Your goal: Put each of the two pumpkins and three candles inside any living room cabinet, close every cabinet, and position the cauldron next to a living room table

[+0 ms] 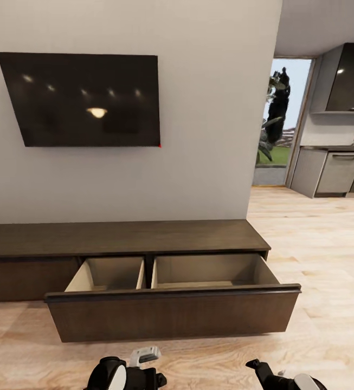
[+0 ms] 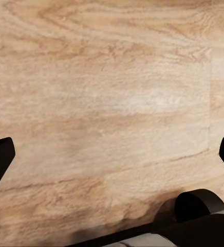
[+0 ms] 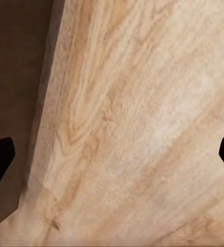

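The cabinet (image 1: 122,237) is a long, low dark-brown unit against the grey wall. Its wide right drawer (image 1: 171,313) is pulled out toward me, showing two pale beige compartments, one on the left (image 1: 111,272) and one on the right (image 1: 209,269). The tall front panel hides most of their floors. In the head view my left arm (image 1: 123,375) and right arm (image 1: 282,378) hang low in front of the drawer. Over bare floor planks, my left gripper (image 2: 112,154) is open with nothing between its fingers. My right gripper (image 3: 112,159) is open too, beside a dark cabinet face (image 3: 14,77).
A black television (image 1: 84,100) hangs on the wall above the cabinet. To the right, light wood floor (image 1: 328,244) runs toward a kitchen with grey units (image 1: 339,173) and a glass door (image 1: 280,119).
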You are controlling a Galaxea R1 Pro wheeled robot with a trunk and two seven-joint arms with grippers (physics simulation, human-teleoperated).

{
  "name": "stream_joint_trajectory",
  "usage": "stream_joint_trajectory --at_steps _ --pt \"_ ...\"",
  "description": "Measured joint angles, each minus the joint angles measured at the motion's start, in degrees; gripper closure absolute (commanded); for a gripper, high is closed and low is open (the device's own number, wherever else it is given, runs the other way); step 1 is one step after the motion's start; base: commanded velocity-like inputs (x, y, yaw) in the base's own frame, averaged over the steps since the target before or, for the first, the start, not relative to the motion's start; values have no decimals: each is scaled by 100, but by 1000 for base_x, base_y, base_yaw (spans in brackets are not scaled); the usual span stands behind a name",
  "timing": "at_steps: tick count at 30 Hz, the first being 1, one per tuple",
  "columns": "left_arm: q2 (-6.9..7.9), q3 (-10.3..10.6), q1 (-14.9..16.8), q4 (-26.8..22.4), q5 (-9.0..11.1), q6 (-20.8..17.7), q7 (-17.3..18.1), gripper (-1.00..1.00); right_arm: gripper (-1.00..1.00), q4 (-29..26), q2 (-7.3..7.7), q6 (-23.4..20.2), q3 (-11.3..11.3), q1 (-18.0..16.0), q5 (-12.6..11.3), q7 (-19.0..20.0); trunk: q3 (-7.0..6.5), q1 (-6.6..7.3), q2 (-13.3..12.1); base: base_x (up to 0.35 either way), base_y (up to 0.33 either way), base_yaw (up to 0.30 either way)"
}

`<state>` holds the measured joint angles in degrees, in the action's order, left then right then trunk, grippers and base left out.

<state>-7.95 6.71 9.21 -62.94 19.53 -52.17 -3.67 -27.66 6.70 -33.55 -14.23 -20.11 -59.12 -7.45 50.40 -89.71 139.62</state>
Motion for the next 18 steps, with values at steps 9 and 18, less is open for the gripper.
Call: stream_joint_trajectory --at_steps 9,18 --pt "-5 27 0 -56 8 -11 1 -100 -100 10 -22 297 740 -1 461 -17 -162 198 -361 0 0 0" --pt "-10 41 0 -58 0 -3 1 -100 -100 10 33 573 796 -1 514 12 -323 395 -722 0 0 0"
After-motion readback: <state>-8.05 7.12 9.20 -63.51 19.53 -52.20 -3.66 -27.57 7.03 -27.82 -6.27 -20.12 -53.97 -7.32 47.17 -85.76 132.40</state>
